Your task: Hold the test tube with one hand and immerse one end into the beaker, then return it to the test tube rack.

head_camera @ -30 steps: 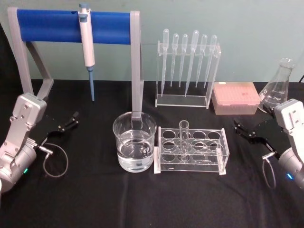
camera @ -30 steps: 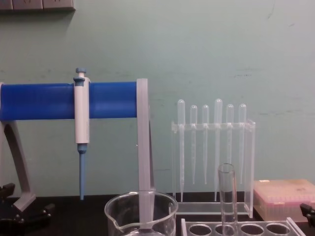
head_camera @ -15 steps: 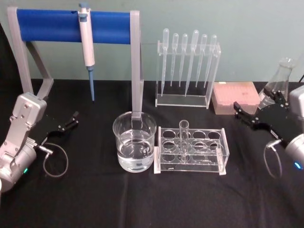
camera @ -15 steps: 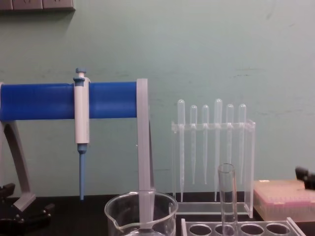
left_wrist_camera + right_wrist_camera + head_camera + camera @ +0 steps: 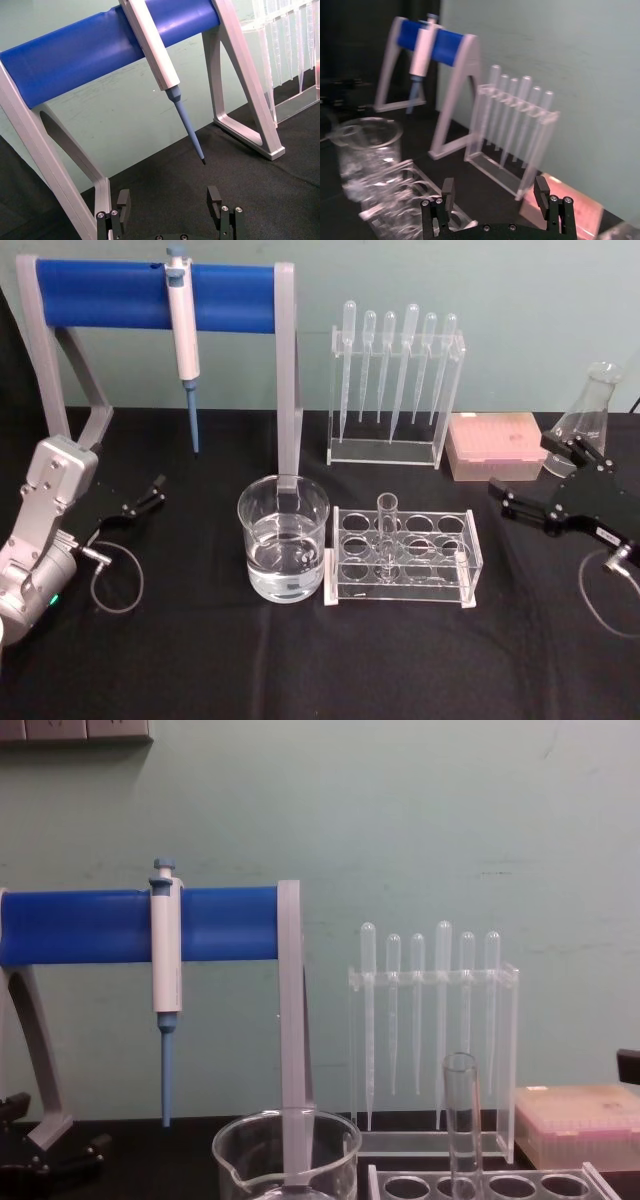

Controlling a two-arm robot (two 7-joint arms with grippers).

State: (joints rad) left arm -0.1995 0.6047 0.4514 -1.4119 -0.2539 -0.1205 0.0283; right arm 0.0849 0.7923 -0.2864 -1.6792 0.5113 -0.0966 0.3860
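Observation:
The test tube (image 5: pixel 386 528) stands upright in a clear rack (image 5: pixel 452 575) at the table's middle; its top also shows in the chest view (image 5: pixel 461 1118). Just left of the rack stands the beaker (image 5: pixel 283 550), part filled with clear liquid, its rim low in the chest view (image 5: pixel 287 1144). My right gripper (image 5: pixel 521 466) hovers open to the right of the rack, empty, well apart from the tube; its own view shows the fingers (image 5: pixel 541 186) spread wide. At the far left, my left gripper (image 5: pixel 146 494) rests open by the table (image 5: pixel 168 200).
A blue-barred stand (image 5: pixel 150 295) with a hanging pipettor (image 5: pixel 182 330) spans the back left. Behind the tube rack stands a holder of plastic pipettes (image 5: pixel 395 380). At the back right are a pink tip box (image 5: pixel 495 445) and a conical flask (image 5: pixel 585 420).
My right gripper has lifted off the table and its wrist has swung out toward the right edge, fingers still open. The left arm, tube and beaker have not moved.

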